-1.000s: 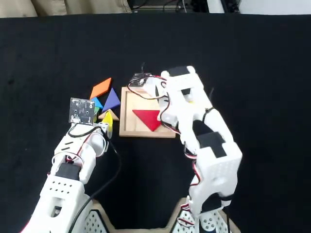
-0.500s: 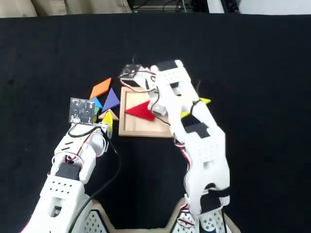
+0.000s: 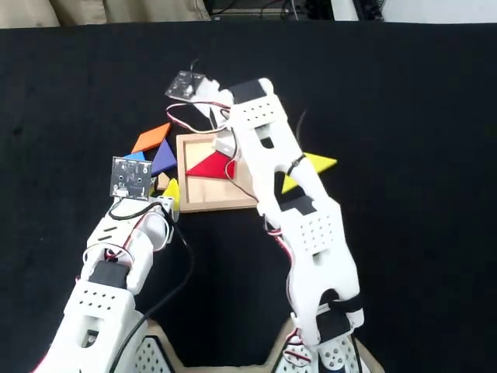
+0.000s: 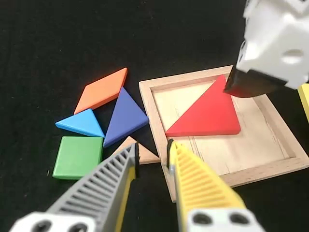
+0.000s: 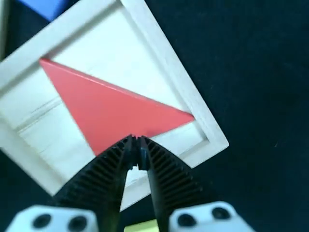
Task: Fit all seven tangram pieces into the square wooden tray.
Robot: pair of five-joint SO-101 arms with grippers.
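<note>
The square wooden tray lies at mid-table with a large red triangle flat inside it. My right gripper is shut, its tips down on the red triangle near the tray's far right corner. My left gripper hovers just open over the tray's near left rim, holding nothing. Left of the tray lie an orange parallelogram, a light blue triangle, an indigo triangle, a green square and a small tan triangle. A yellow triangle lies right of the tray.
The loose pieces crowd tight against the tray's left side. The right arm's white links stretch over the tray's right edge and hide part of the yellow triangle. Black cloth covers the table, bare on the far and right sides.
My right arm swung left and away with its gripper shut, dragging the tray and red triangle leftward; the triangle turned. The loose pieces were pushed left, and the yellow triangle came into sight. Left arm still.
</note>
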